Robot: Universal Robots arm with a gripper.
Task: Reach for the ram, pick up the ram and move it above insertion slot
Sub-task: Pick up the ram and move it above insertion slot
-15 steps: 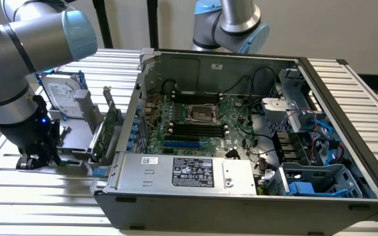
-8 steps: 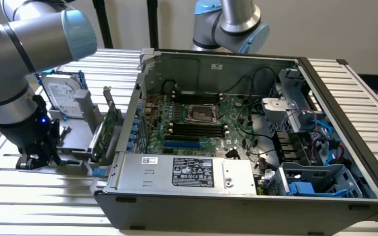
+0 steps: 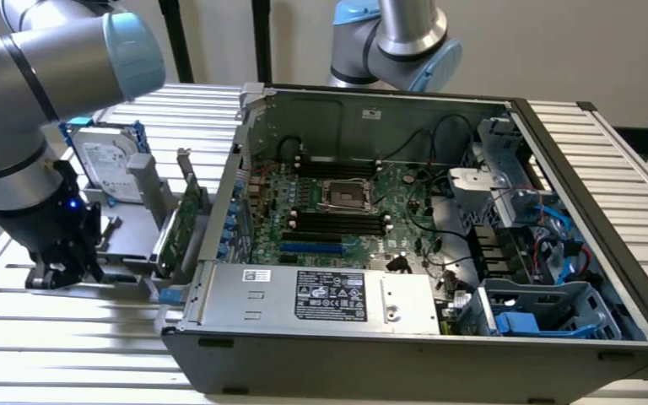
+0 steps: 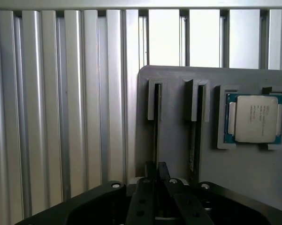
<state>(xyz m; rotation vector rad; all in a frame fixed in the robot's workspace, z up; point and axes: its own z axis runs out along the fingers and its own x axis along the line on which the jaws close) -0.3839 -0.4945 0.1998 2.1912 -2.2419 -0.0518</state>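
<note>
The ram [image 4: 156, 133] is a thin green stick standing on edge in a slot of the grey holder [image 4: 173, 98]. My gripper [image 4: 156, 169] sits at the stick's near end, its two dark fingers [image 4: 149, 174] closed together with nothing between them. In the exterior view my gripper [image 3: 65, 268] is low over that holder [image 3: 127, 240], at the exterior view's left of the open computer case [image 3: 414, 337]. The black memory slots [image 3: 336, 223] lie on the motherboard inside the case.
A second stick [image 4: 193, 140] stands in the neighbouring slot, and a processor chip [image 4: 253, 119] lies in a recess beside it. A taller green card [image 3: 185, 221] and a hard drive [image 3: 108, 160] stand by the holder. Another arm [image 3: 403, 42] rises behind the case.
</note>
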